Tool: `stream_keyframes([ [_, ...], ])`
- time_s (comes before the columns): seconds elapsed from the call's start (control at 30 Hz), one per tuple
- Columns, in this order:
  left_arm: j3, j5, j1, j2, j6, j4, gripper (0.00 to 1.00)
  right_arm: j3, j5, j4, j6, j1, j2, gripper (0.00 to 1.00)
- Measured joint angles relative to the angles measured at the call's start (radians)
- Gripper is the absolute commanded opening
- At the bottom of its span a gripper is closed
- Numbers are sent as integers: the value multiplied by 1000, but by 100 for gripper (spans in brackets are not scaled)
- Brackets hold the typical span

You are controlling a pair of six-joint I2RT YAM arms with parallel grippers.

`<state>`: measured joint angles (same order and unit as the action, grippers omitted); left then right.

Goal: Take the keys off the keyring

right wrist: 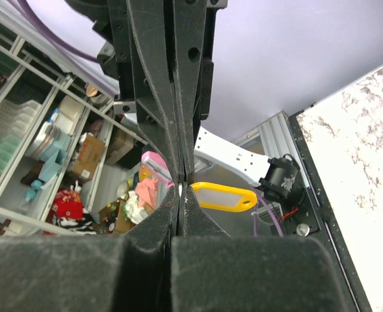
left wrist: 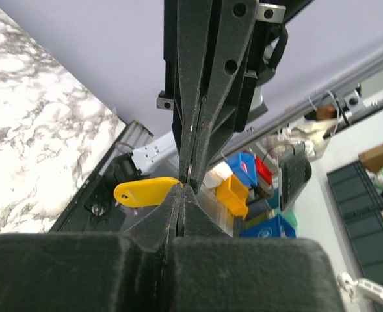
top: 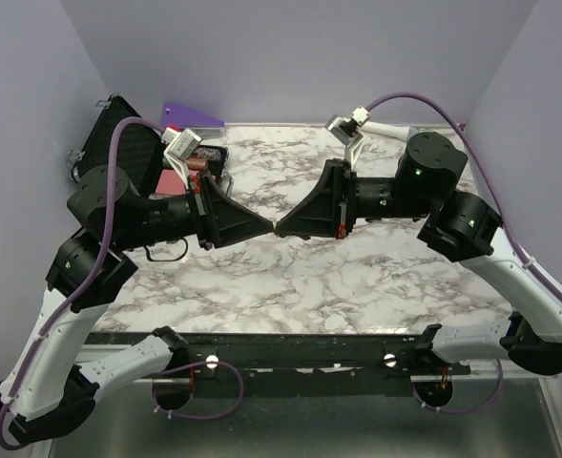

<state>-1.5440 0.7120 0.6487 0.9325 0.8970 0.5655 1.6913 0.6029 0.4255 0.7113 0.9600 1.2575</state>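
Left wrist view: we see the left gripper [left wrist: 181, 195] clamped tight, tip to tip with the equally closed right gripper [right wrist: 180, 194], above the table [top: 357, 277]. Both pinch one end of the yellow tag [left wrist: 145, 192], whose long axis points straight down from the fingertips.

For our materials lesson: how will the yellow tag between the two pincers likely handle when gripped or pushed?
The yellow tag looks like plastic, so it is probably stiff. It looks small beside the left pincer, so it is likely light. Its smooth face may slip.
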Motion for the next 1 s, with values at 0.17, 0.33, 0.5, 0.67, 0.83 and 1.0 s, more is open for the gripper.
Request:
stream_keyframes([
  [0.17,48,-140,29,-38,63,-36,0,-17,-48,-39,19,0,-2,1],
  [0.33,77,-262,49,-67,115,-53,0,-50,-99,-100,49,0,-2,1],
  [0.5,89,-369,56,-84,159,-55,0,-92,-148,-179,88,0,-2,1],
  [0.67,113,-465,69,-101,203,-60,0,-127,-203,-226,121,0,-3,1],
  [0.83,137,-571,93,-118,234,-69,0,-157,-275,-256,160,0,-5,1],
  [1.0,146,-661,115,-124,253,-65,0,-186,-328,-295,206,0,-5,3],
])
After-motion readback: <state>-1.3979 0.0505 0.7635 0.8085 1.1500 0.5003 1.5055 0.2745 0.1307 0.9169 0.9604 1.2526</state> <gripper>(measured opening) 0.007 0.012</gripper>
